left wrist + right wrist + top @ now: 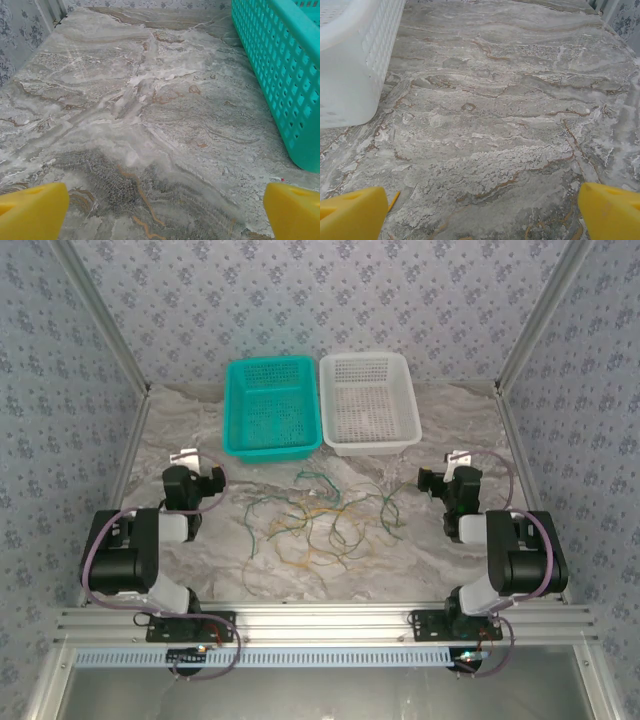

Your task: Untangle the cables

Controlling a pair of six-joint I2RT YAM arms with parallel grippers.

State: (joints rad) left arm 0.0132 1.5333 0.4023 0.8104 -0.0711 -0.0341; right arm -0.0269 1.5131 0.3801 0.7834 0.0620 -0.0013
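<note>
Marble-patterned grey desk (430, 540), walled on three sides with flowered paper, carries everything in play. At its middle lie the cables (318, 523): a loose, flat sprawl of very thin, curly wires, some yellowish-tan and some dark green, crossing one another many times. The heap sits between the two arms and just in front of the two baskets, touching neither.

Behind it a teal basket (272, 408) stands on the left and a white basket (368, 402) on the right, side by side and both apparently empty.

To the left of the heap the left claw (162, 215) hangs over bare marble beside the teal basket's wall, its yellow fingertips (32, 210) spread wide with nothing between them. The right claw (482, 215) mirrors it on the other side, next to the white basket's corner, equally wide and empty. Neither touches a wire.

By my reading no strand has been separated yet, so the work stands at its very start: choosing a first wire. The next move seems to call for bringing one claw inward to a strand at the edge of the sprawl, ideally a free end, and closing fully, since the wire is so thin. The other claw may need to pin the rest so the whole heap is not dragged along.
</note>
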